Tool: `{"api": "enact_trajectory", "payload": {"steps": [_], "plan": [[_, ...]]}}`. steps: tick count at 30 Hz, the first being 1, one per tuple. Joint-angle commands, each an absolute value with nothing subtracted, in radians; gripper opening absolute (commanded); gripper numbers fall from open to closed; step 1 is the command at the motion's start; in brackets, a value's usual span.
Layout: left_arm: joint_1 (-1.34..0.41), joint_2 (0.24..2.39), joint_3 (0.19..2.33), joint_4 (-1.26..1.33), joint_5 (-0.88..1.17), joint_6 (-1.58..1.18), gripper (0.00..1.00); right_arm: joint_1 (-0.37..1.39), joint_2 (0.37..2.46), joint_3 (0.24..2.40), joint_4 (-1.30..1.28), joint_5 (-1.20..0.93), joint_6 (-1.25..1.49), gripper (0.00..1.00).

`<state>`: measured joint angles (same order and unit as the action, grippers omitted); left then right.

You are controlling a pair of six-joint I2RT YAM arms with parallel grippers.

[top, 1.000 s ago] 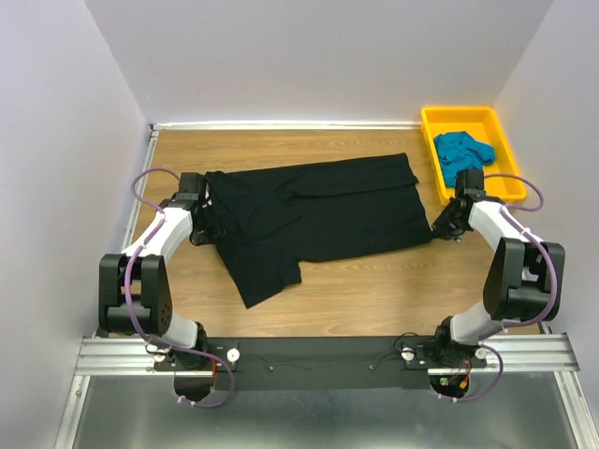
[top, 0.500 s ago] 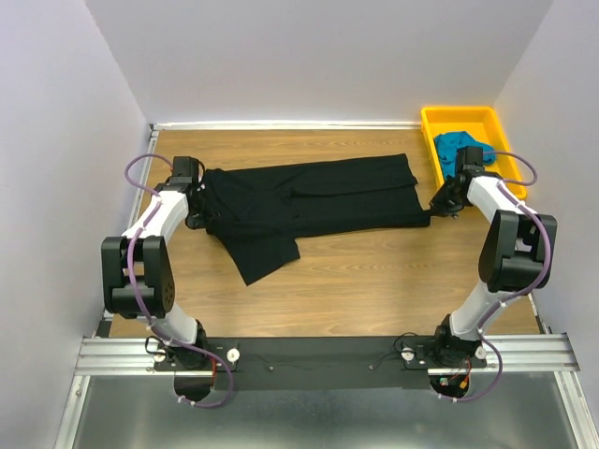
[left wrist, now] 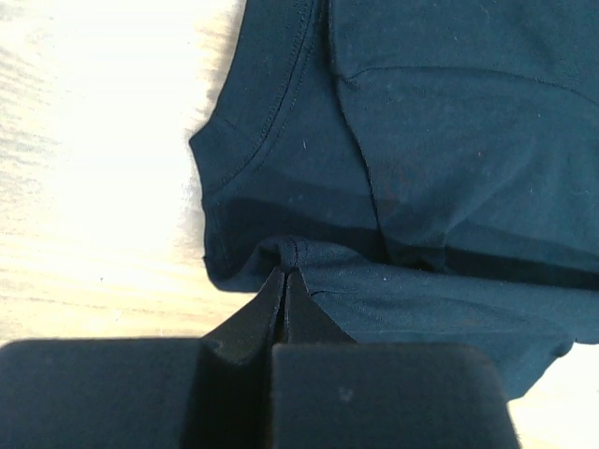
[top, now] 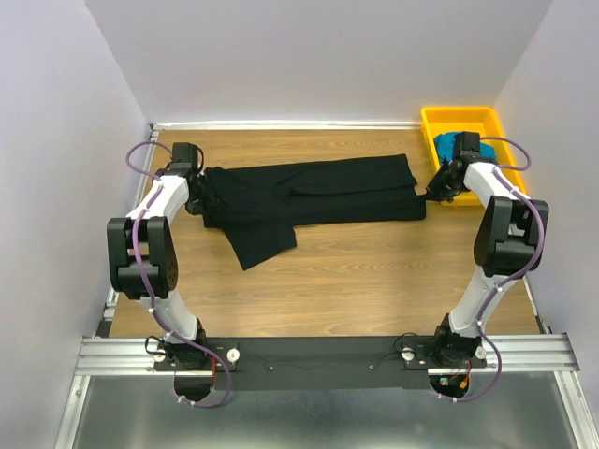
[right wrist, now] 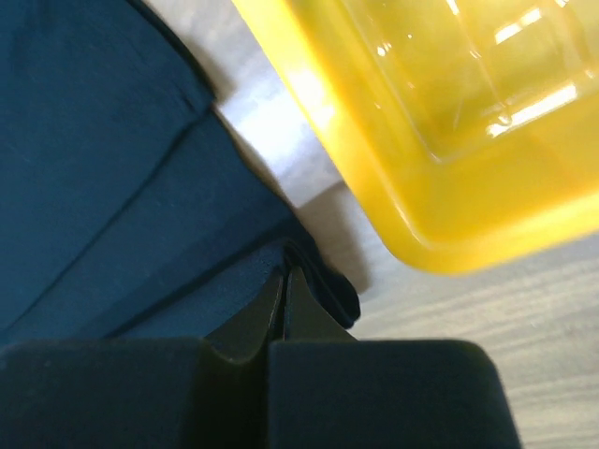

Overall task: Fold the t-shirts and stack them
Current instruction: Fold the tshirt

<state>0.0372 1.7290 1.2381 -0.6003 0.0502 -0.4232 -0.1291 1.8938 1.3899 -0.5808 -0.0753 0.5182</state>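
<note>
Tray (top: 457, 111) holds teal t-shirt (top: 444, 141) (black t-shirt (top: 318, 192) outside, on table (top: 356, 271)).

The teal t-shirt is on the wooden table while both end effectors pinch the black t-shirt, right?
No. The teal t-shirt lies in the yellow tray, as the top view shows; the left end effector and right end effector do pinch the black t-shirt.
</note>
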Motion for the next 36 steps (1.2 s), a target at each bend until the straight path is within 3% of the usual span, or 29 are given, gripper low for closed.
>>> {"api": "enact_trajectory", "payload": {"steps": [1, 16, 36], "plan": [[0.055, 1.770, 1.281, -0.588, 0.041, -0.420, 0.00, -0.112, 1.950, 1.453, -0.583, -0.066, 0.500, 0.01], [0.067, 1.864, 1.316, -0.512, 0.051, -0.457, 0.00, -0.100, 2.078, 1.525, -0.529, -0.040, 0.468, 0.01], [0.071, 1.810, 1.249, -0.477, -0.034, -0.486, 0.00, -0.072, 2.086, 1.554, -0.474, -0.028, 0.453, 0.01]]}}
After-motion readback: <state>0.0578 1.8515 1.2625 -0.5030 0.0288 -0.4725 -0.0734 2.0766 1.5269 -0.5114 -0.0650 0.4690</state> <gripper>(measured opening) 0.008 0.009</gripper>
